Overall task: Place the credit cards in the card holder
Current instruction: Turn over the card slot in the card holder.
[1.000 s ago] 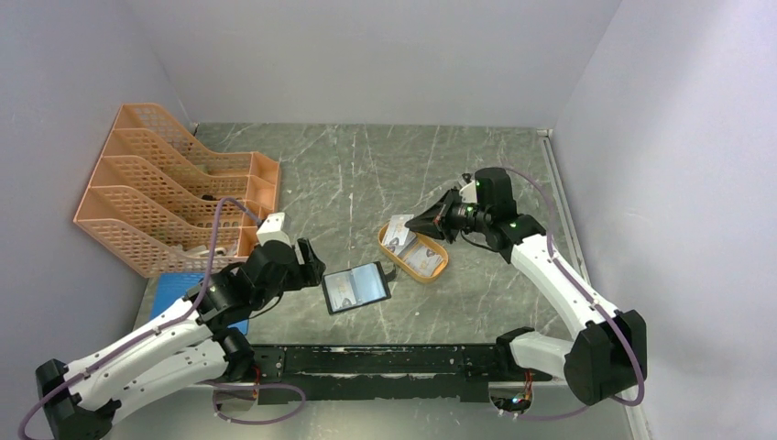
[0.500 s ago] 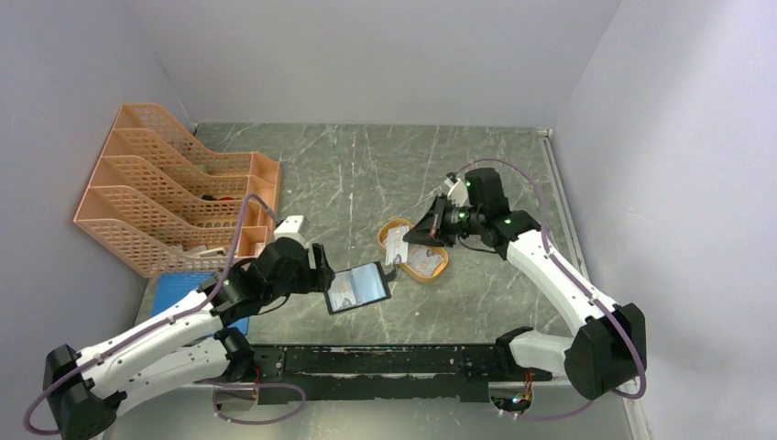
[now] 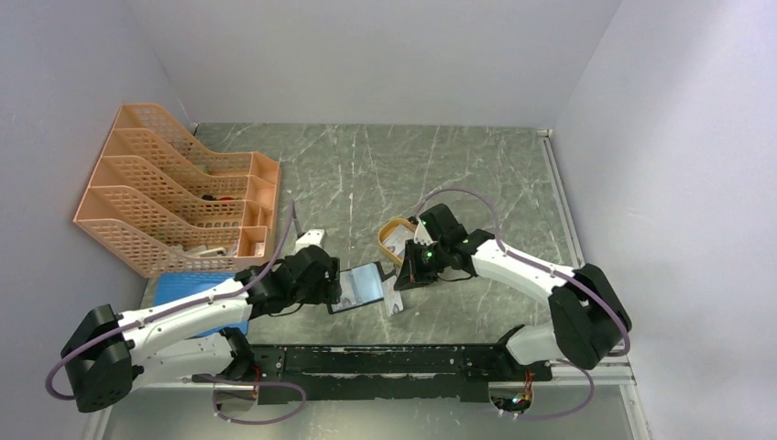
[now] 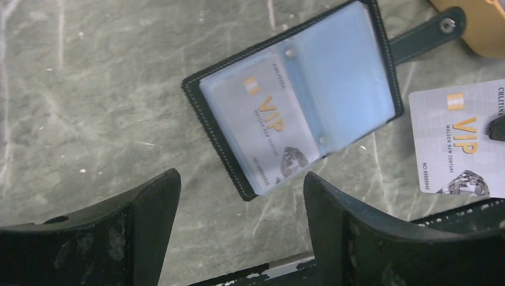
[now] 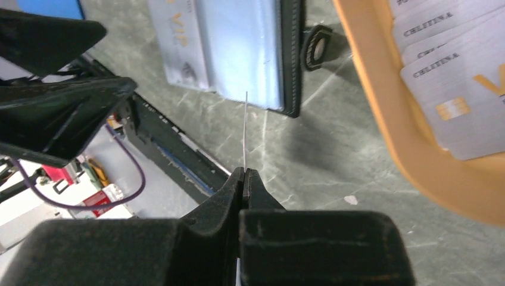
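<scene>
The black card holder [image 3: 364,285] lies open on the table, one pale VIP card [image 4: 271,128] in its left clear pocket and its snap tab [image 4: 426,39] toward the orange tray. My left gripper [image 3: 335,283] is open and empty at the holder's left edge; its fingers [image 4: 152,217] straddle the holder's near corner. My right gripper [image 3: 409,275] is shut on one credit card [image 3: 394,299], held just right of the holder. That card shows face-on in the left wrist view [image 4: 461,146] and edge-on in the right wrist view [image 5: 245,128]. Several more cards [image 5: 452,77] lie in the tray.
The orange oval tray [image 3: 388,231] sits just behind and right of the holder. An orange mesh file rack [image 3: 174,197] stands at the back left. A flat blue pad [image 3: 188,289] lies under the left arm. A black rail [image 3: 385,362] runs along the near edge.
My right gripper has carried a card from the tray down and forward to the holder's right side. My left gripper has moved right to the holder's left edge.
</scene>
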